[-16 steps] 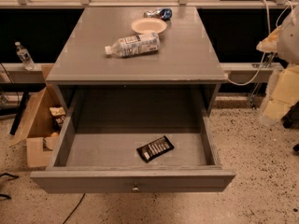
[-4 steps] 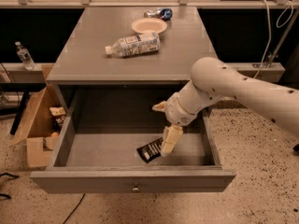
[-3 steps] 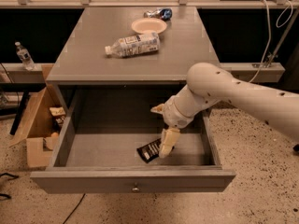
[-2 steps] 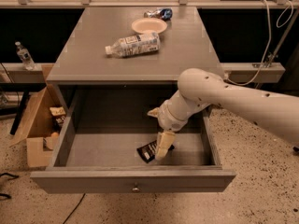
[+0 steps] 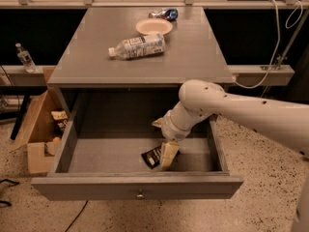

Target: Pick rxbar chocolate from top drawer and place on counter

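Observation:
The top drawer (image 5: 140,187) is pulled wide open, its round knob on the front panel. The rxbar chocolate (image 5: 152,157), a black wrapper with white lettering, lies flat on the drawer floor right of the middle. My gripper (image 5: 168,156) reaches down into the drawer from the right and its near finger is in front of the bar's right end, covering that part. The grey counter (image 5: 193,57) is above the drawer.
On the counter lie a plastic bottle (image 5: 137,46) on its side, a white bowl (image 5: 153,27) and a shiny blue-silver snack bag (image 5: 163,14) at the back. A cardboard box (image 5: 41,129) stands on the floor left of the cabinet. Cables hang at the right.
My arm came in from the right and reached down into the drawer. Over the last second the gripper slid a little left and lower around the bar's right end. The bar has not moved.

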Available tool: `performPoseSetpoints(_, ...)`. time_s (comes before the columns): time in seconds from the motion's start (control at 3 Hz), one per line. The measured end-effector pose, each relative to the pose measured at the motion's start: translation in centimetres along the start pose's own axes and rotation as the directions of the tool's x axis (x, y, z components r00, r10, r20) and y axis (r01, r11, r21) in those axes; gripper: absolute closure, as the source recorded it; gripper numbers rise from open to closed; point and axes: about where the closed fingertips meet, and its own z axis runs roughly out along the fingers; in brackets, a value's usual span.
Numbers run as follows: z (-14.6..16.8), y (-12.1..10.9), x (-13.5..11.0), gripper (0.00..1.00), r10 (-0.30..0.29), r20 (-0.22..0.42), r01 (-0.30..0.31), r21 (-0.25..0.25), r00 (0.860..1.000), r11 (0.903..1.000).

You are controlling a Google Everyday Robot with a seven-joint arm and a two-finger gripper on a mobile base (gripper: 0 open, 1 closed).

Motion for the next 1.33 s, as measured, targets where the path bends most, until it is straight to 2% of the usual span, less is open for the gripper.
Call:
performPoseSetpoints(0.67, 1.4, 0.6, 1.2, 0.0, 0.013, -0.016, -0.013, -0.028, 1.0, 0.9995)
performPoseSetpoints(1.0, 2.1, 0.9, 2.0, 0.18, 0.024, -0.023, -0.025, -0.051, 0.999, 0.9984)
performPoseSetpoints(1.33, 2.1, 1.0, 2.6, 0.48, 0.034, -0.027, -0.035, -0.062, 0.999, 0.9974)
